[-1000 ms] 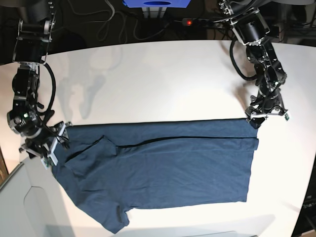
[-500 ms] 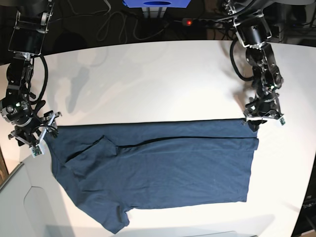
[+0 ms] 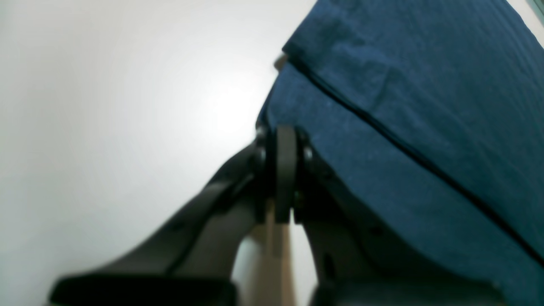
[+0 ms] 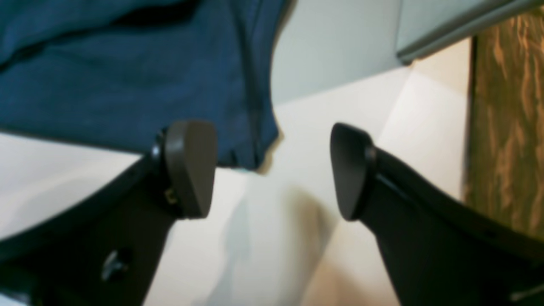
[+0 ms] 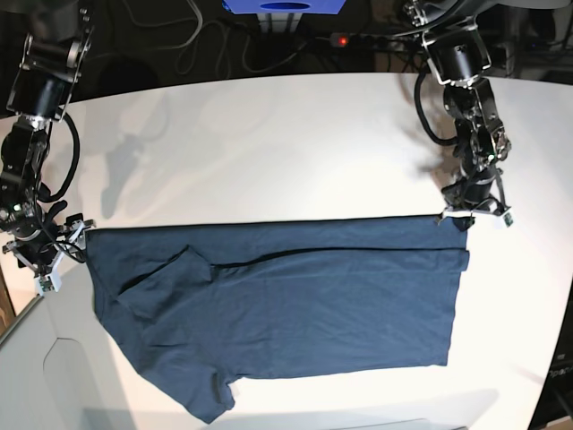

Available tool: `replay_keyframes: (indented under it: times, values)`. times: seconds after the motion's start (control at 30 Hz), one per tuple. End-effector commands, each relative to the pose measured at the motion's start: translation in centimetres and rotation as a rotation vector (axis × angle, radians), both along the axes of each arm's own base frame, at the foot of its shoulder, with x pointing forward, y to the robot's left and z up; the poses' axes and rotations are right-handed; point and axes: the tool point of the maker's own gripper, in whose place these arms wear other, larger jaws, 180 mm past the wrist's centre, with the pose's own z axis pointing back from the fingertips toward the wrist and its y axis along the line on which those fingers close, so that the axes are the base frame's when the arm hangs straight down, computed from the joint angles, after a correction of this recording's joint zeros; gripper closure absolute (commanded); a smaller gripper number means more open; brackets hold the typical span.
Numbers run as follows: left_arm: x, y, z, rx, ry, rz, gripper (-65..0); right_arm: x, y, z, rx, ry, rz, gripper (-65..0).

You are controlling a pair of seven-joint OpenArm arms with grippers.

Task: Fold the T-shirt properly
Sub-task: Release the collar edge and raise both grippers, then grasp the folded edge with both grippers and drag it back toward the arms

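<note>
Base view: you have the T-shirt (image 5: 286, 305) spread flat on the white bench (image 5: 269, 143), its top edge running straight across, a folded layer along that edge, one sleeve (image 5: 210, 399) pointing to the near edge. Your left gripper (image 5: 467, 218) sits at the top corner of the cloth on this view's right. Your right gripper (image 5: 55, 255) sits just off the opposite corner, on this view's left. Cables (image 5: 206, 36) and a blue box (image 5: 282, 6) lie beyond the far edge of the bench.

Left wrist view: your left gripper (image 3: 284, 170) has its jaws pressed together, with the T-shirt (image 3: 425, 106) hem corner meeting them; the focus is soft, so the cloth appears to be pinched between them. A dark fold line crosses the fabric diagonally. White bench (image 3: 106, 106) fills the other side.

Right wrist view: your right gripper (image 4: 272, 170) has its jaws spread wide with nothing between them. The T-shirt (image 4: 127, 72) corner hangs just past one finger (image 4: 189, 165); the other finger (image 4: 350, 170) stands apart over bare bench (image 4: 272, 255). A wooden surface (image 4: 505, 127) shows at the frame's edge.
</note>
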Motion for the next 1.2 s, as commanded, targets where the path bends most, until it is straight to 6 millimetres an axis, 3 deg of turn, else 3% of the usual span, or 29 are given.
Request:
replay_keyframes:
  times: [0.0,0.17,0.5,0.67,0.77,0.9,0.97,1.03,1.17]
  values:
    - [0.7,0.6,1.3,0.021,-0.033,0.000,0.0,1.2,-0.8,1.5,-0.002,-0.040,0.001,-40.6]
    - [0.5,0.6,1.2,0.020,-0.029,0.001,0.0,2.2,-0.4,0.1,0.064,-0.020,0.020,-40.6]
    - [-0.3,0.7,0.4,0.023,-0.006,0.003,0.0,1.6,-0.4,-4.3,0.192,0.000,-0.031,-40.6]
    - [-0.8,0.9,0.0,0.024,0.006,0.007,0.0,1.5,-0.3,-4.9,0.214,-0.015,-0.037,-39.7]
    - [-1.1,0.9,0.0,0.027,0.008,0.008,0.0,1.1,0.5,-5.9,0.208,0.022,-0.013,-30.4]
    - [-1.2,0.9,-0.3,0.026,0.014,0.008,0.0,1.0,1.8,-6.6,0.186,0.058,0.041,0.0]
    - [-1.3,0.9,-0.1,0.028,0.013,0.008,0.0,1.0,2.1,-6.6,0.178,0.064,0.058,-2.6]
    - [-1.9,0.9,-0.1,0.033,0.014,0.004,0.0,1.0,2.1,-6.4,0.171,0.065,0.062,0.0]
    - [-0.6,0.7,4.1,0.089,-0.075,-0.024,0.0,1.2,1.2,-3.1,0.065,0.047,0.112,-0.2]
